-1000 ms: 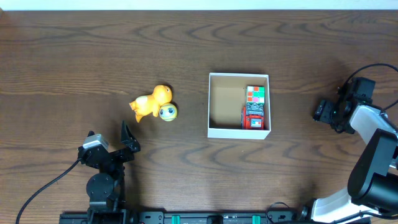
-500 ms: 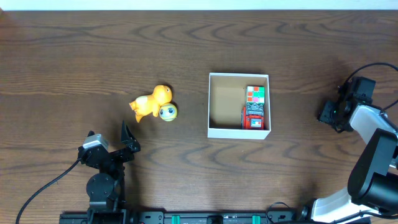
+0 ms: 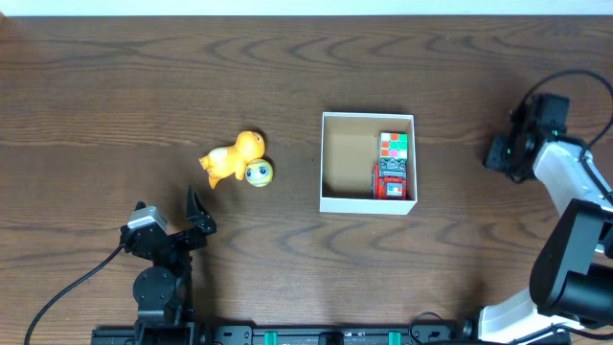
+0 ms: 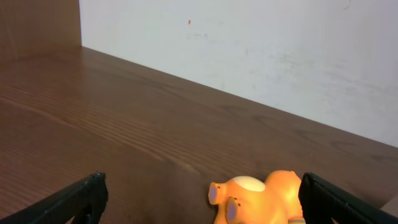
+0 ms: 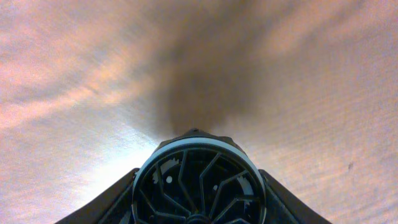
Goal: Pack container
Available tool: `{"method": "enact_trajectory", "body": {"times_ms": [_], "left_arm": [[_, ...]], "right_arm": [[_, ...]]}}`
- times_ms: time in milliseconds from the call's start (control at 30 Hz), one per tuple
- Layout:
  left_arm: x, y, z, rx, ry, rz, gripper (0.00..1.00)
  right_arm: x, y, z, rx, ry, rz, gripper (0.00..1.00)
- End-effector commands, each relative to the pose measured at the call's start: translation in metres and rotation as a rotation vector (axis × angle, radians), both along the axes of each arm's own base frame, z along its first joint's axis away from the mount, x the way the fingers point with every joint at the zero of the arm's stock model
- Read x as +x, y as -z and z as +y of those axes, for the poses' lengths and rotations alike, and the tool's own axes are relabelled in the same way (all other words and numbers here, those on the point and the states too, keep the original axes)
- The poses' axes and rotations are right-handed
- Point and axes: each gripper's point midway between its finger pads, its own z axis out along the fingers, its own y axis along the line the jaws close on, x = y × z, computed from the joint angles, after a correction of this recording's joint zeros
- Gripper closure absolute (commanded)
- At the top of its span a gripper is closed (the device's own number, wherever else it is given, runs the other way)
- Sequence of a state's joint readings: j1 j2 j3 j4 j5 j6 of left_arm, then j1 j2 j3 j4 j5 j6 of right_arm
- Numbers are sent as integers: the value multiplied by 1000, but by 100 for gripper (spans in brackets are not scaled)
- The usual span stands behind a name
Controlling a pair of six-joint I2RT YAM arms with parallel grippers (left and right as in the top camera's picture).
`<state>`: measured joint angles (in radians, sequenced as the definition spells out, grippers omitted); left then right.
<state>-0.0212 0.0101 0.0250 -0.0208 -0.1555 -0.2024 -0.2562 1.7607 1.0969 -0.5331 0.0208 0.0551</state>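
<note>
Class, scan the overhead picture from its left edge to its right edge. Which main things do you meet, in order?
left gripper → orange toy → container → right gripper

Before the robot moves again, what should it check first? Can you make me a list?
1. Room in the container: ok, its left half is bare.
2. Orange toy packed: not ok, it lies on the table left of the container.
3. Left gripper open: ok, jaws wide.
4. Orange toy ahead of the Left gripper: ok, seen in its wrist view.
5. Right gripper away from the container: ok.
6. Right gripper empty: not ok, a round dark thing is between its jaws.
</note>
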Motion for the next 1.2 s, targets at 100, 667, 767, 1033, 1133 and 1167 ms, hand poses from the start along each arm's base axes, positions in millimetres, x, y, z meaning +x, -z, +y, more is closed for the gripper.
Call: {"method": "enact_trajectory", "body": {"times_ms": [100, 667, 767, 1033, 1133, 1167], "left_arm": [[-1, 17, 1, 17, -5, 53, 2], [-1, 17, 1, 18, -5, 53, 2], [-1, 17, 1, 17, -5, 53, 2], [-1, 17, 1, 18, -5, 53, 2], [-1, 17, 1, 18, -5, 53, 2], [-1, 17, 1, 18, -5, 53, 2]], "right_arm": [[37, -37, 46, -26, -164, -54, 46], [51, -132, 213, -33, -588, -125, 41], [41, -130, 229, -22, -606, -100, 41], [53, -134, 200, -137, -496, -121, 38], [64, -141, 182, -133, -437, -154, 35], [68, -142, 175, -134, -417, -164, 33]]}}
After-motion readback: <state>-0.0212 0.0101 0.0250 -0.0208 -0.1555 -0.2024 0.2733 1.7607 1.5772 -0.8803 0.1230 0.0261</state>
